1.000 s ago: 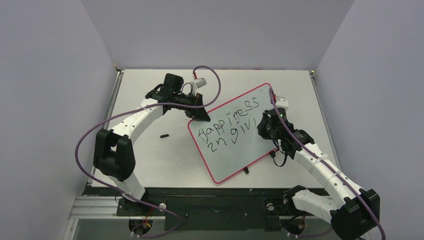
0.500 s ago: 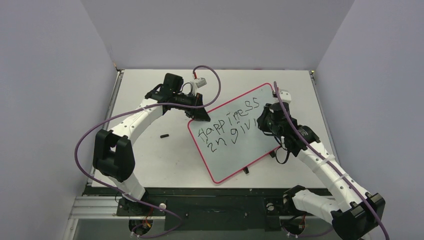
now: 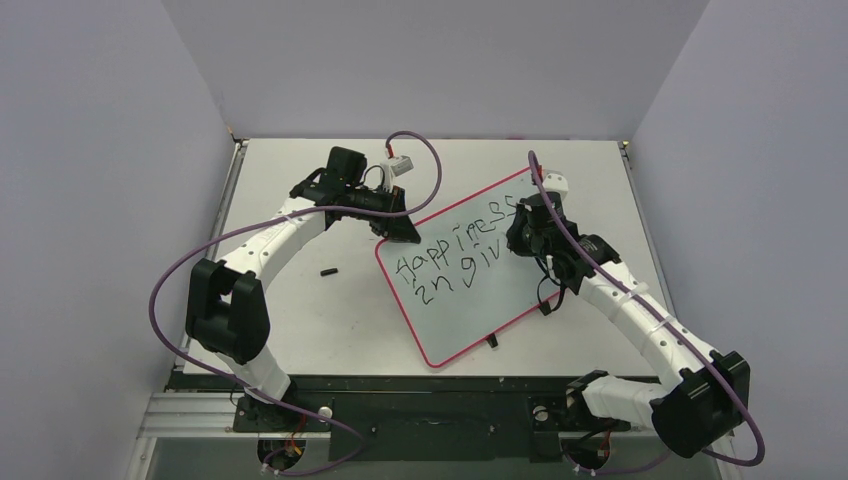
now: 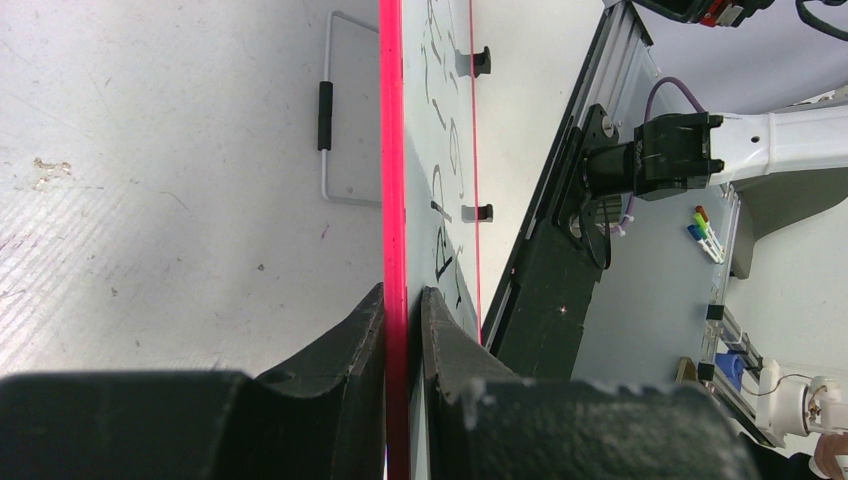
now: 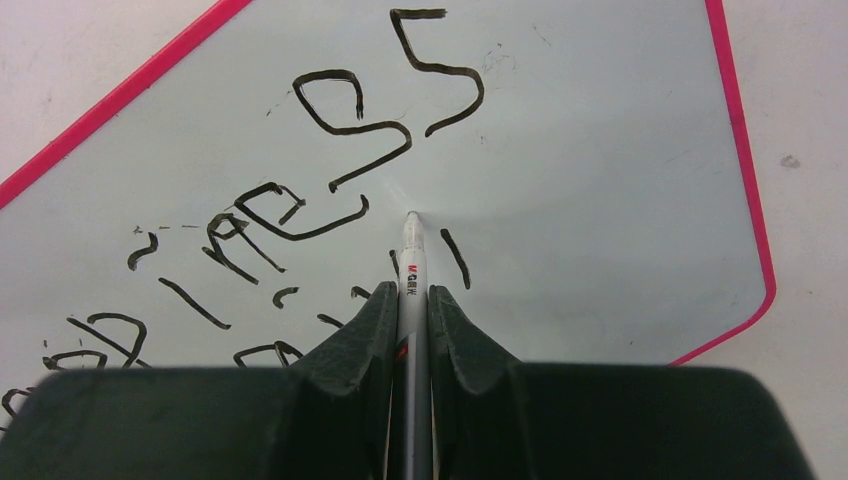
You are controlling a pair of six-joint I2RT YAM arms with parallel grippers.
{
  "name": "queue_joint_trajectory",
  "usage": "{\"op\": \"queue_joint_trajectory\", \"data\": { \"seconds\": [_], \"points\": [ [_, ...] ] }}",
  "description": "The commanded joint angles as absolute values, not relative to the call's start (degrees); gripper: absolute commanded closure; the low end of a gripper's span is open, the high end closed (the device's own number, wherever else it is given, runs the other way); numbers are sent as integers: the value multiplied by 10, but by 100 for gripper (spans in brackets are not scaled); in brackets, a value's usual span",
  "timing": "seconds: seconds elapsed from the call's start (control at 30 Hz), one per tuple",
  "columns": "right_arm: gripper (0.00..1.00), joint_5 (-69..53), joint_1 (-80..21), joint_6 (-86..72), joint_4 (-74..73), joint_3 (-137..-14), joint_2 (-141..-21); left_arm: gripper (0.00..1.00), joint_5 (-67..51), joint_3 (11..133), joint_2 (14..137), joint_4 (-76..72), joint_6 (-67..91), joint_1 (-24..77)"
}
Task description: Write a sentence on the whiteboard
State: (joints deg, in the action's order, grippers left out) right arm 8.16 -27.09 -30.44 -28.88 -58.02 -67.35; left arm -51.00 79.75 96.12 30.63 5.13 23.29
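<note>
Displaced since the overhead frame of a second ago: the right gripper (image 3: 525, 228), now found further up the board, toward the far edge of the table (image 3: 300, 190). Its forearm and elbow are swung leftward with it. The left gripper (image 3: 400, 228), the whiteboard (image 3: 470, 315) and a small black piece (image 3: 326, 270) lying on the table left of the board are recorded as unmoved.

Grip states. The right fingers are closed on a slim marker (image 5: 411, 262), held pointing forward with its tip out ahead of the fingertips. The left fingers are pinched on the whiteboard's red rim at its left corner, one finger on each face, as seen edge-on in the left wrist view.

Position of work. The whiteboard is propped up at a slant on the table between the two arms. The sentence (image 3: 455, 250) is set in two slanted lines: "Happiness" above, "in giv" below, the rest being hidden under the right gripper in the overhead view. In the right wrist view the marker tip is placed on a bare patch just below the upper line's last letters, with a short slanted stroke just right of the barrel. Contact between tip and board cannot be confirmed, though the two are very close.

Interpretation. The shift is judged to be a repositioning between strokes. The last word is taken to be unfinished.
</note>
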Motion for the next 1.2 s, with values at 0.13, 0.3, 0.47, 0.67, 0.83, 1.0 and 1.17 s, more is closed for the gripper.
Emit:
{"op": "queue_joint_trajectory", "data": {
  "seconds": [0.13, 0.3, 0.47, 0.67, 0.83, 1.0, 1.17],
  "points": [
    [100, 106, -271, -295, -256, -581, -677, 100, -519, 804, 933, 274, 19, 237],
    [100, 113, -269, -296, -261, -570, -667, 100, -519, 806, 934, 275, 19, 237],
    [100, 122, -268, -293, -273, -581, -655, 100, -517, 807, 933, 275, 19, 237],
    [100, 137, -268, -289, -290, -598, -627, 100, -516, 807, 932, 276, 19, 236],
    [100, 142, -265, -287, -295, -591, -619, 100, -515, 806, 931, 277, 18, 236],
    [100, 143, -259, -287, -293, -583, -627, 100, -516, 807, 930, 275, 19, 236],
    [100, 133, -253, -286, -282, -587, -647, 100, -515, 807, 928, 277, 19, 237]
  ]
}}
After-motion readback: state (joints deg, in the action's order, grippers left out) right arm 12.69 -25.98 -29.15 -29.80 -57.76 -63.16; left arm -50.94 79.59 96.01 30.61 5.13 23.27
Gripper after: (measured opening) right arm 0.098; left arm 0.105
